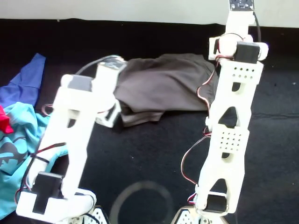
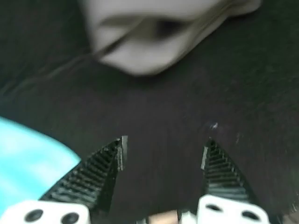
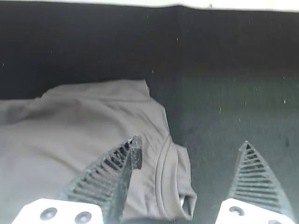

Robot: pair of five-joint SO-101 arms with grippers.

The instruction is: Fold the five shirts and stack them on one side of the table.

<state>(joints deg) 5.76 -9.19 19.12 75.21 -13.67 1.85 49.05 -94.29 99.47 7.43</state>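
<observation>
Black tabletop [image 1: 154, 149] between grey shirt [image 1: 163, 84] and teal shirt [image 1: 14, 135] at edge; left pincer [image 2: 166, 141] apart, right pincer [image 3: 190, 142] apart over grey shirt's edge.

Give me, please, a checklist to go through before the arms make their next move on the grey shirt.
1. Left gripper open and empty: ok.
2. Right gripper open and empty: ok.
3. Right gripper above the grey shirt: ok, one finger is over its hemmed edge.
4. Left gripper above the grey shirt: not ok, bare table is under it and the shirt lies just ahead.
5. Grey shirt flat: not ok, it is rumpled, with an edge doubled over.
6. Turquoise shirt and blue shirt apart from the grey shirt: ok, they lie at the table's side.
</observation>
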